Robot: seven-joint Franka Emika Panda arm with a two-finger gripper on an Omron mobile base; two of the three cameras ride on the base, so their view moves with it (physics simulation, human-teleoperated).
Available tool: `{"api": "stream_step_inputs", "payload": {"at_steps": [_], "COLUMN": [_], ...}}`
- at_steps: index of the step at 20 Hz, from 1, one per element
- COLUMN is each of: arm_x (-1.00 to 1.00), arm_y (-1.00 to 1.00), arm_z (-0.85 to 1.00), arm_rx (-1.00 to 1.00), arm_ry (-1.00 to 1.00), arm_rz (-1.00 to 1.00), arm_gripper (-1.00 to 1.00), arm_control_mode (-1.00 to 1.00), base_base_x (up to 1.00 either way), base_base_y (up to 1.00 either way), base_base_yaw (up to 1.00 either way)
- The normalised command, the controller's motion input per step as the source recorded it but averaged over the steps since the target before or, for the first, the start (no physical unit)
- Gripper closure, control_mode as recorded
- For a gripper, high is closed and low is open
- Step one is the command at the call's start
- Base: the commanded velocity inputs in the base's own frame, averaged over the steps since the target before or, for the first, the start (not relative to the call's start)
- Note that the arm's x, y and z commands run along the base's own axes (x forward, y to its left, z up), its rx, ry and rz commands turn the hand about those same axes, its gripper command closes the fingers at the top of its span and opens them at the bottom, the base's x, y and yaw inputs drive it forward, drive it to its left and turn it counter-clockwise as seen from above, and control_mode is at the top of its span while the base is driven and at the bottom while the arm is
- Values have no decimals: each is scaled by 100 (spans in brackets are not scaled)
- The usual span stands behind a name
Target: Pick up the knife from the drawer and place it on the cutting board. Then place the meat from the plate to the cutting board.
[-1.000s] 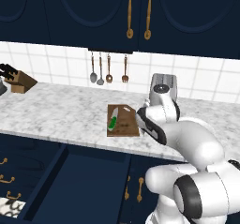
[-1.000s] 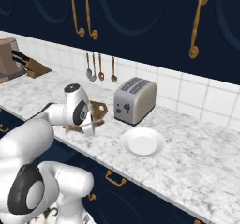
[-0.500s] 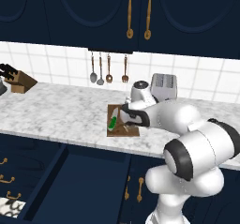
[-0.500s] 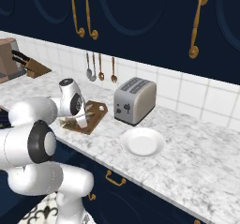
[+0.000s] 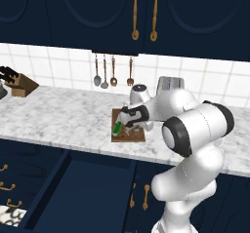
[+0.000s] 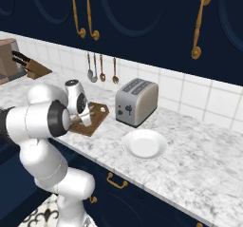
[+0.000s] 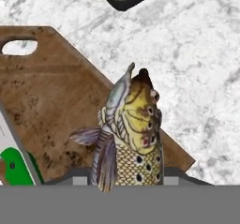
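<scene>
My gripper [image 7: 126, 183] is clamped on the meat — a scaly yellow-brown fish with grey fins [image 7: 127, 138] — which rises from between the fingers in the hand view, head pointing away from the camera. The tips themselves show as light grey pads on either side of its body, so I judge the hold from how the fish sits between them.

Just under it is the brown wooden cutting board with one cut corner and a handle slot [image 7: 51, 106]. The fish hangs over the board's edge, part over wood and part over the grey-white marbled counter [image 7: 201, 78]. That is my main worry: let go here and it may land half off the board, or tip onto the stone.

The small knife with the bright green handle [image 7: 16, 169] already lies on the board, just beside the fish. In the left base view it [image 5: 117, 128] sits on the board's [image 5: 128, 129] left part, close by the gripper [image 5: 128, 125]. Coming down carelessly could nudge it or drop the fish across it.

Further out, the round white plate [image 6: 144, 144] is bare, well apart from the board [image 6: 95, 118], and the wide navy drawer [image 5: 83, 188] hangs open below the counter. The silver toaster [image 6: 136, 101] stands near enough that a wide swing could clip it.
</scene>
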Motion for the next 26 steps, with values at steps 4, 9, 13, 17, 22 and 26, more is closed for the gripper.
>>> {"api": "stream_step_inputs", "payload": {"at_steps": [4,9,13,17,22,26], "arm_x": [28,37,24,1,-35,-46], "arm_y": [1,7,1,0,-7,-4], "arm_z": [-22,-17,-25,-8,15,59], "arm_rx": [0,0,0,0,0,0], "arm_ry": [0,0,0,0,-1,-10], "arm_rz": [4,1,1,1,0,0], "arm_gripper": [100,100,-100,-100,-100,-100], "arm_control_mode": [-100,-100,-100,-100,-100,-100], "base_base_x": [0,0,0,0,0,0], "base_base_y": [0,0,0,0,0,0], "base_base_yaw": [0,0,0,0,0,0]}}
